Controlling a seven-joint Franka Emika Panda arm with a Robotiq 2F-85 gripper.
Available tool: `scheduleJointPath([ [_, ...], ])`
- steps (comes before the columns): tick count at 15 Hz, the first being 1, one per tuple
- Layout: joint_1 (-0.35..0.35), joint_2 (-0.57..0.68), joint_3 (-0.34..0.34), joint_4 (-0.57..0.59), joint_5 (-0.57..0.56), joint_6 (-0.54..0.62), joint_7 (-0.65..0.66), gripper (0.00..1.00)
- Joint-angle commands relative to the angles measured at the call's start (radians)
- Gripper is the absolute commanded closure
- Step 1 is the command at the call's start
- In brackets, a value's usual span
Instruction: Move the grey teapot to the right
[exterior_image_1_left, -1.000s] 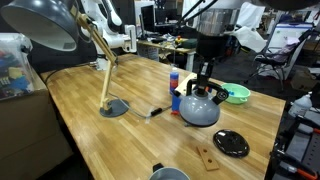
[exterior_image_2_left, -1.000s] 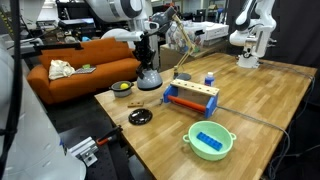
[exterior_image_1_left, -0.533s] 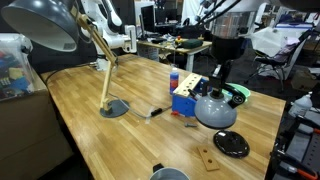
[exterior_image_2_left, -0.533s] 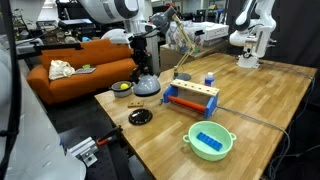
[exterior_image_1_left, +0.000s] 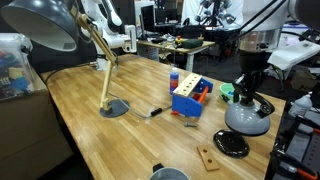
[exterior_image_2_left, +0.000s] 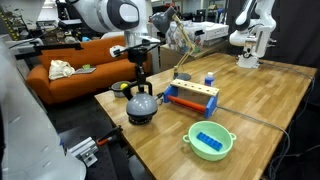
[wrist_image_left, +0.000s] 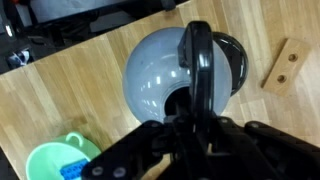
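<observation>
Gripper (exterior_image_1_left: 246, 97) came down from above and was clamped on the dark arched handle (wrist_image_left: 200, 60) of the grey teapot (exterior_image_1_left: 250, 120). In the wrist view the gripper (wrist_image_left: 193, 112) had its fingers closed on either side of the handle, near the lid end, with no slack visible.

Teapot position: near the edge of the wooden table (exterior_image_1_left: 100, 140), upright, with the handle running straight up into the gripper. Its base was hanging clear of the wood.

Neighbours in an exterior view:
- flat black round plate (exterior_image_1_left: 231, 145), on the table below the teapot
- green bowl (exterior_image_1_left: 230, 93), close behind the teapot
- blue caddy (exterior_image_1_left: 186, 98), apart from the teapot, further in on the table
- small wooden block (exterior_image_1_left: 208, 158), lying flat on the table near the plate

In an exterior view the teapot (exterior_image_2_left: 141, 108) hung above the table, with the gripper (exterior_image_2_left: 138, 88) directly above it (the plate was not separable from the teapot at this angle). The blue caddy (exterior_image_2_left: 192, 97) stood beside it.

The wrist view showed the teapot (wrist_image_left: 155, 75) as a rounded grey dome, with the wooden block (wrist_image_left: 284, 65) off to one side, well clear.

Desk lamp (exterior_image_1_left: 45, 25) stood at the far end of the table, well apart.
</observation>
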Motion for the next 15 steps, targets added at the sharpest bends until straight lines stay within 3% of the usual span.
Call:
scheduleJointPath([
  [1,-0.052,-0.017,-0.036,-0.091,0.076,0.08,0.035,0.95],
  [7,-0.135,0.065,-0.109,-0.09,0.12,0.224,0.043,0.95],
  [15,-0.155,0.137,-0.133,-0.087,0.082,0.316,0.041,0.95],
])
